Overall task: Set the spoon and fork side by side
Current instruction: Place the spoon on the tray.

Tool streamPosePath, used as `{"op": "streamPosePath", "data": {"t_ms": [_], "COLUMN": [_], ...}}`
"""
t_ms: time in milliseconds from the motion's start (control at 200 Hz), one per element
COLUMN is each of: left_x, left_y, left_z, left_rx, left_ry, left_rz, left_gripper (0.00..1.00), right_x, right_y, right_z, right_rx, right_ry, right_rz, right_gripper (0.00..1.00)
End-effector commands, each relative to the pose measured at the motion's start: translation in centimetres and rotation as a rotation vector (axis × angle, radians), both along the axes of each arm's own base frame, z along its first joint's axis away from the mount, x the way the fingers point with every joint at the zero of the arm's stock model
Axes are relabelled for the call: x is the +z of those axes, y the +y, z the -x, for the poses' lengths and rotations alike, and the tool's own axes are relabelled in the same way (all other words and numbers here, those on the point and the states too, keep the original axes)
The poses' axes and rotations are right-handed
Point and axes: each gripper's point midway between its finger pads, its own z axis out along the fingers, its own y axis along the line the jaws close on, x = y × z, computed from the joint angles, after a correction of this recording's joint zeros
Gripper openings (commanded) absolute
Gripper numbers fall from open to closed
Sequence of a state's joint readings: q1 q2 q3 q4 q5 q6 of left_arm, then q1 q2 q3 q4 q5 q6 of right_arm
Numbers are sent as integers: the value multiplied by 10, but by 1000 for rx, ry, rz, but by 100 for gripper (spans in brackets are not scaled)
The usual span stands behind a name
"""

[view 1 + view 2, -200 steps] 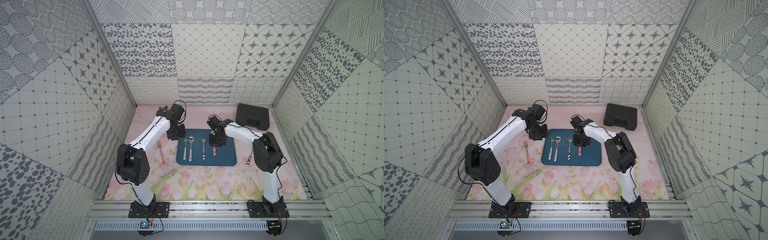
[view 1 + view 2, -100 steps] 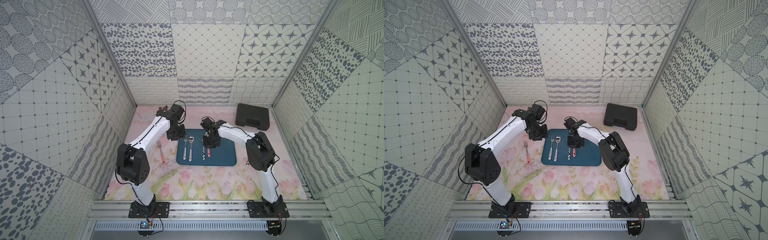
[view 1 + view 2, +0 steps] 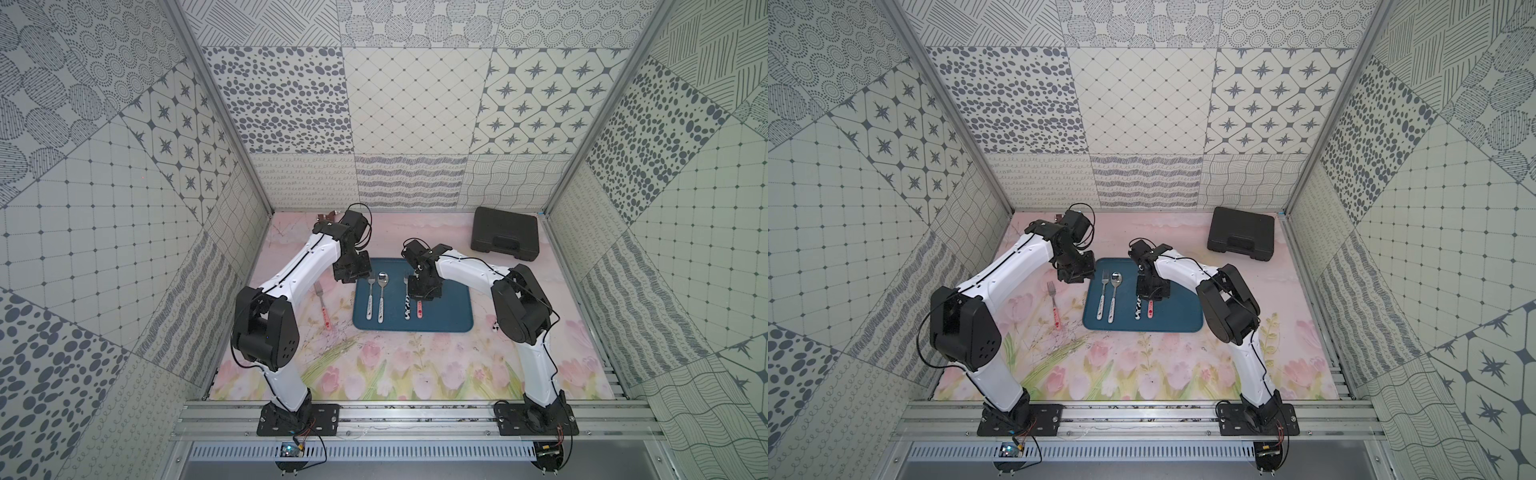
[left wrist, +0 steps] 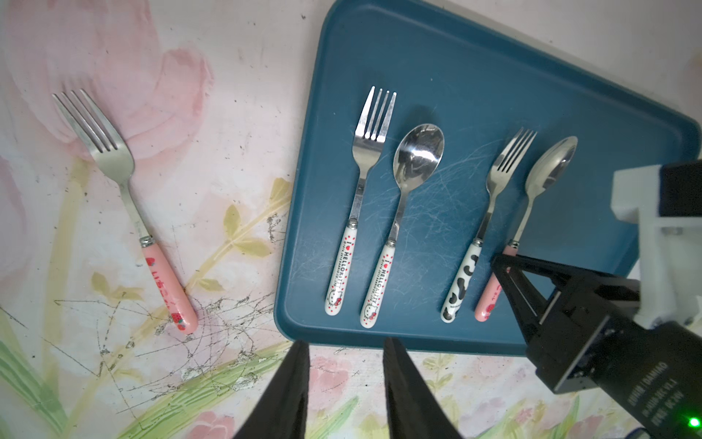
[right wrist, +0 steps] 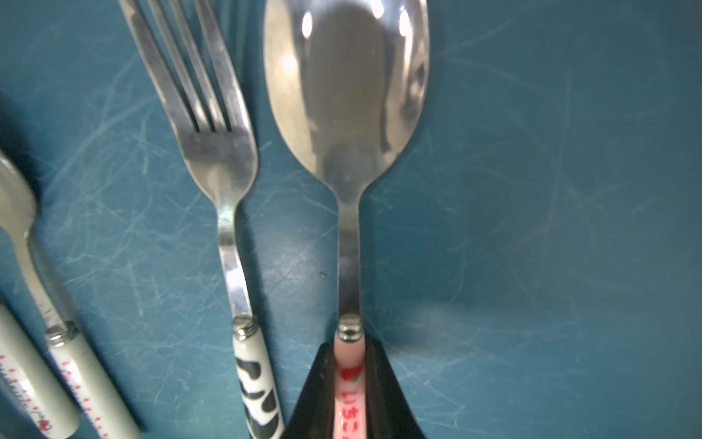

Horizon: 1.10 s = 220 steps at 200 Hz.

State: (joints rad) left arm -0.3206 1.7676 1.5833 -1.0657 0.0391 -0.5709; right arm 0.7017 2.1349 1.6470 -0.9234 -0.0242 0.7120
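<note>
My right gripper (image 5: pixel 349 349) is shut on the pink strawberry handle of a spoon (image 5: pixel 345 87). The spoon lies parallel to the cow-patterned fork (image 5: pixel 224 159) and close to its right, low over the blue tray (image 5: pixel 551 190). In the left wrist view the spoon (image 4: pixel 547 171) and cow fork (image 4: pixel 501 171) sit as a pair. A Hello Kitty fork (image 4: pixel 364 152) and spoon (image 4: pixel 416 152) lie side by side further left on the tray. A pink-handled fork (image 4: pixel 114 159) lies on the mat off the tray. My left gripper (image 4: pixel 345 346) is open and empty, by the tray's left edge.
A black case (image 3: pixel 505 235) stands at the back right of the floral mat. The tray (image 3: pixel 453 307) has bare room to the right of the spoon. Patterned walls close in the mat on three sides.
My right gripper has carried the pink-handled spoon slightly leftward, closer to the cow-patterned fork. The left arm has not moved.
</note>
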Motion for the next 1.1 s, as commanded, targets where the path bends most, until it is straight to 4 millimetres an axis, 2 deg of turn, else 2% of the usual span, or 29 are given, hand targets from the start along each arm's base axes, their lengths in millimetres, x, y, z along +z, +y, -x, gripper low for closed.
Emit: {"op": "streamPosePath", "data": {"t_ms": [0, 180, 270, 365, 460, 655, 795, 916, 1016, 1096], "left_x": [5, 5, 3, 3, 3, 3, 7, 10, -6, -24], "left_y": [5, 6, 6, 6, 7, 7, 9, 19, 36, 47], "left_z": [6, 7, 8, 9, 9, 9, 7, 9, 25, 38], "left_rx": [-14, -14, -14, -11, -10, -8, -9, 13, 91, 162], "left_ry": [0, -2, 2, 6, 5, 9, 0, 3, 107, 211], "left_rz": [-8, -10, -11, -10, -16, -17, -27, -73, -107, -126], "left_gripper": [38, 38, 38, 39, 40, 40, 40, 42, 43, 42], "right_x": [0, -4, -5, -4, 3, 22, 43, 84, 111, 121], "right_y": [0, 1, 0, -2, -4, -6, -9, -18, -38, -60], "right_z": [5, 11, 11, 10, 7, -3, -6, -11, -14, -15], "right_rx": [-9, -13, -14, -14, -18, -20, -28, -41, -81, -99], "right_ry": [-6, 12, 14, 4, -24, -76, -113, -196, -241, -266], "right_rz": [10, 9, 15, 26, 30, 21, 2, -27, -49, -42], "right_gripper": [13, 15, 26, 30, 37, 40, 42, 43, 43, 43]}}
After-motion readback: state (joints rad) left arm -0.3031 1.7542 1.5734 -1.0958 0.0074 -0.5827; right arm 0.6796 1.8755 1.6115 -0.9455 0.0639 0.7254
